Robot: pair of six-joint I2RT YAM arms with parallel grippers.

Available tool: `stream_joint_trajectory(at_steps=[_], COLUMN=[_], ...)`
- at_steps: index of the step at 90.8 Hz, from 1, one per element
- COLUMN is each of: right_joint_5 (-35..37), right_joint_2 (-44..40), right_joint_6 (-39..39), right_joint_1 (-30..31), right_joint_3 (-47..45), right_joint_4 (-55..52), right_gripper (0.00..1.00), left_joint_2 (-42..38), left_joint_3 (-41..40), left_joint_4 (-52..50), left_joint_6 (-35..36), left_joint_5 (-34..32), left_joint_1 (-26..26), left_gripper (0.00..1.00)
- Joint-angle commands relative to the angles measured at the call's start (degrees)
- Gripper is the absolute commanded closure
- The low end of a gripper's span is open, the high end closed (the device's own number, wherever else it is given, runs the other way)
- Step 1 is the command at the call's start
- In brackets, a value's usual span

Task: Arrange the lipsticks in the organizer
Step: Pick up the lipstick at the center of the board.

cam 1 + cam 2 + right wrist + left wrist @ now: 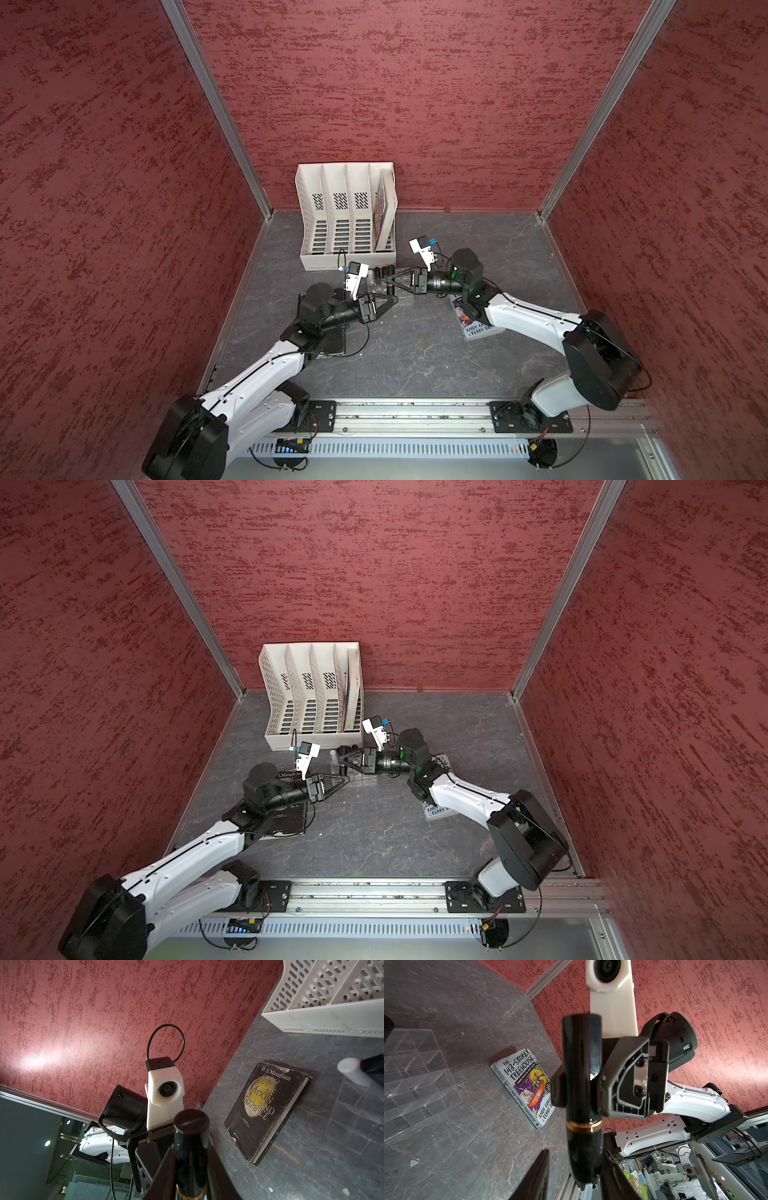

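Nearest the rail that carries both arms, two books lie flat on the dark grey stone-patterned table (415, 365): a black hardback titled The Moon and Sixpence (266, 1111) under the left arm, and a pale blue paperback, The 143-Storey Treehouse (525, 1088), under the right arm. Beyond them the two grippers meet tip to tip over the near part of the organizer (415, 1076), a clear acrylic tray of stepped square cells. The right gripper (388, 286) is clamped tight on a glossy black lipstick (580, 1053), a cylindrical tube with a thin gold band. Its fingers (604, 1084) pinch the tube above the band and hold it off the table. The left gripper (395, 298) is part-way open around the tube's other end. In the left wrist view one finger (537, 1174) stands off the tube with table showing through the gap; contact on the other side cannot be made out. At the organizer's far side a white cylindrical lipstick (332, 756) and a short row of black lipsticks (384, 272) stand in cells. Just behind the tray sits a white slotted plastic file rack (332, 259) with a thin book (384, 212) in the slot nearest the right arm, against the red textured wall (415, 83).
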Motion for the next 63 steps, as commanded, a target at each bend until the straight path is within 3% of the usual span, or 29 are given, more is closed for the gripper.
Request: stream_joint_trajectory(at_steps=[1, 40, 63], right_joint_5=[-0.9, -0.6, 0.0], right_joint_2=[0.5, 1.1, 1.3], right_joint_6=[0.9, 1.9, 2.6], right_joint_1=[0.4, 0.8, 0.8], right_joint_3=[-0.8, -1.3, -0.9], right_joint_4=[4.0, 5.5, 5.6], right_gripper=[0.84, 0.84, 0.8], left_joint_2=[-1.0, 0.4, 0.4], left_joint_3=[1.1, 2.1, 3.2], left_joint_4=[2.5, 4.7, 0.5], left_joint_6=[-0.8, -0.7, 1.3], left_joint_5=[-0.3, -0.9, -1.2], left_joint_1=[0.3, -0.6, -0.8], left_gripper=[0.62, 0.74, 0.82])
